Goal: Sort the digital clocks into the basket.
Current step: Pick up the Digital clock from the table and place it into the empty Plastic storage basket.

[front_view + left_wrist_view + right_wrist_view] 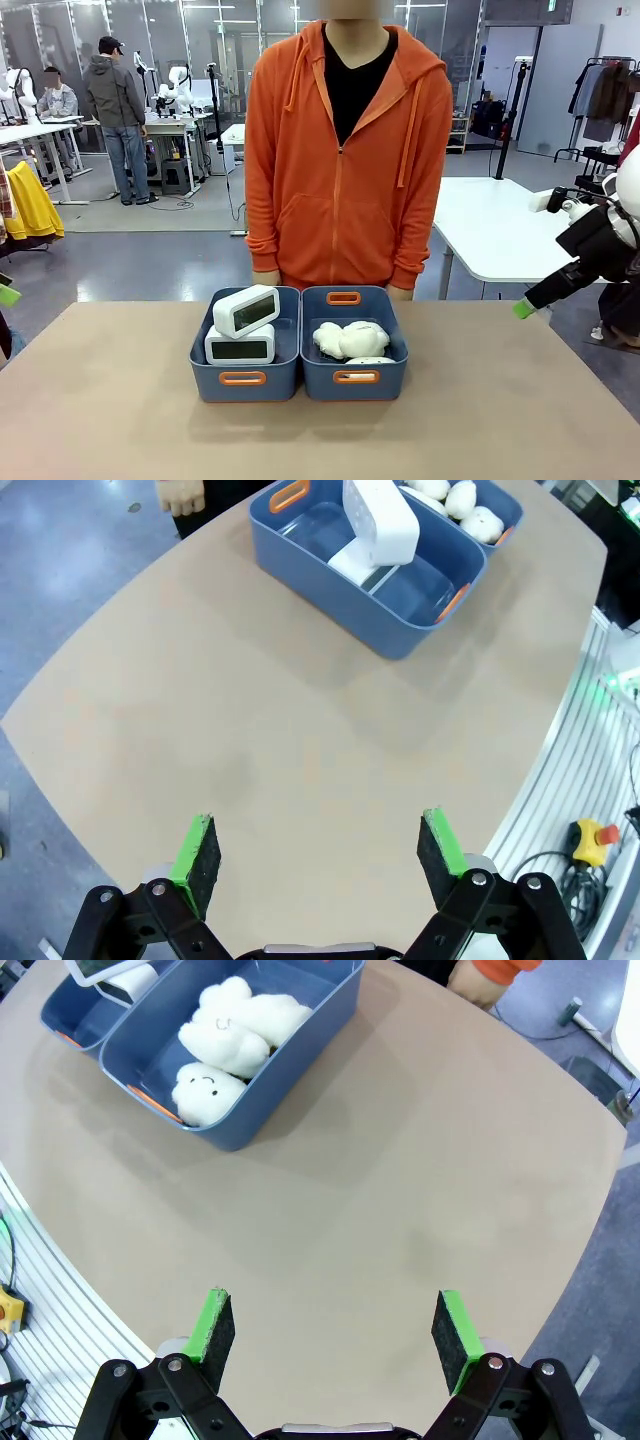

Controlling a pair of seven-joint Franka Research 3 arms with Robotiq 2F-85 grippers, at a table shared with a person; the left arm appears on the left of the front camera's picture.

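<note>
Both digital clocks (243,328) sit in the left-hand basket (245,378) of two adjoining blue tubs, one clock lying flat and the other tilted on top of it. The neighbouring tub (355,378) holds cream plush toys (350,339). The left hand (318,863) hovers over bare counter (300,750), jaws wide and empty, with the clocks' basket well apart at about 1 o'clock. The right hand (332,1337) is likewise spread wide and empty, with the tubs far off at 11 o'clock.
</note>
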